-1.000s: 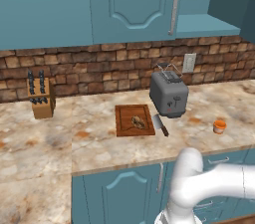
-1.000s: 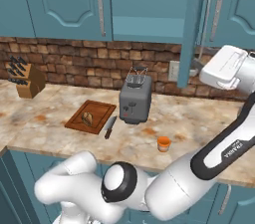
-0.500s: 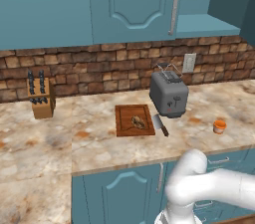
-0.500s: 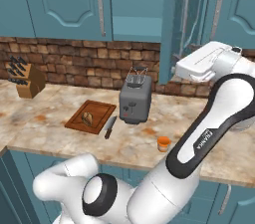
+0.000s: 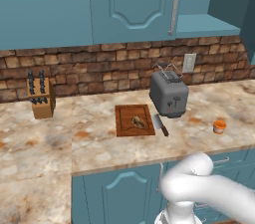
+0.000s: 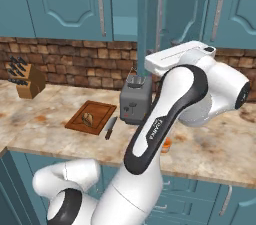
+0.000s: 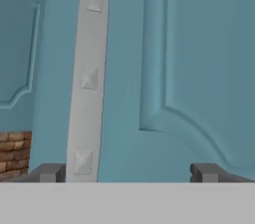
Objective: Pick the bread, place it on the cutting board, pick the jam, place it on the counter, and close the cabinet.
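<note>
The bread (image 5: 138, 122) lies on the dark cutting board (image 5: 132, 119), left of the toaster; both show again as the bread (image 6: 89, 119) and board (image 6: 95, 114). The orange jam (image 5: 219, 126) stands on the marbled counter (image 5: 99, 143) near its front edge, and a sliver of the jam (image 6: 166, 144) peeks out behind my arm. The cabinet door (image 6: 142, 24) stands partly open, its front face in view of the right base camera, with my white hand (image 6: 175, 56) against it. My gripper (image 7: 127, 173) is open, fingertips (image 7: 50, 172) wide apart, facing the door panel (image 7: 199, 58) and its pale handle (image 7: 89, 78).
A grey toaster (image 5: 169, 96) stands right of the board, with a knife (image 5: 160, 124) lying between them. A light knife block (image 5: 41, 96) sits at the back left. The open cupboard's shelf (image 5: 204, 21) hangs above the toaster. Brick wall behind.
My arm has swung left at cupboard height, and in the right base view the door's edge has moved left with the hand. Bread, board and jam have not moved.
</note>
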Robot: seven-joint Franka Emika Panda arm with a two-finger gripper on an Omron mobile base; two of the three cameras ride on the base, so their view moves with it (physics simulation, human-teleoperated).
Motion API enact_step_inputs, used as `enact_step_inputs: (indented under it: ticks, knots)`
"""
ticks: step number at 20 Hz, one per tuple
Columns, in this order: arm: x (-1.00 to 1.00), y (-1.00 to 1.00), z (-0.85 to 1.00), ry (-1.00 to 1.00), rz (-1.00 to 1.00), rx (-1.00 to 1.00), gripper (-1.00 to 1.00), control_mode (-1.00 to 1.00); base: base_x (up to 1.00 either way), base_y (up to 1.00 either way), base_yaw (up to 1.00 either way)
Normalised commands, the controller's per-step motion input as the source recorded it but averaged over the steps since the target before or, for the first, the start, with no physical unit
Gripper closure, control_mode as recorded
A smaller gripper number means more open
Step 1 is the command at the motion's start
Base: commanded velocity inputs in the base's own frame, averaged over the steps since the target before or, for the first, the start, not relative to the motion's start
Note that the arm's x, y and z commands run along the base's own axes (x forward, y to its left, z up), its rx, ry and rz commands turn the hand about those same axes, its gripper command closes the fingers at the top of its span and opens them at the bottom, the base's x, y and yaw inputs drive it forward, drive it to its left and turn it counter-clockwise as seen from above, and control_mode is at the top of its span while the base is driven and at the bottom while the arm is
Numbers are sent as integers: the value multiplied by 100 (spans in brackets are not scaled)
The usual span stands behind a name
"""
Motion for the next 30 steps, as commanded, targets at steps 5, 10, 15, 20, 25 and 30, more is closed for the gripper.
enact_step_inputs:
  ticks: [5, 10, 15, 20, 25, 30]
  knots:
    - [14, 53, 2, 0, -16, 3, -100, -100, 0, 0, 0]
    - [26, 50, 6, 0, -15, 1, -100, -100, 0, 0, 0]
    - [43, 36, 3, 0, -11, 0, -100, -100, 0, 0, 0]
    - [51, 22, 0, 0, -6, 0, -100, -100, 0, 0, 0]
    - [52, 15, 0, 0, -4, 0, -100, -100, 0, 0, 0]
    - [50, 18, 0, 0, -6, 0, -100, -100, 0, 0, 0]
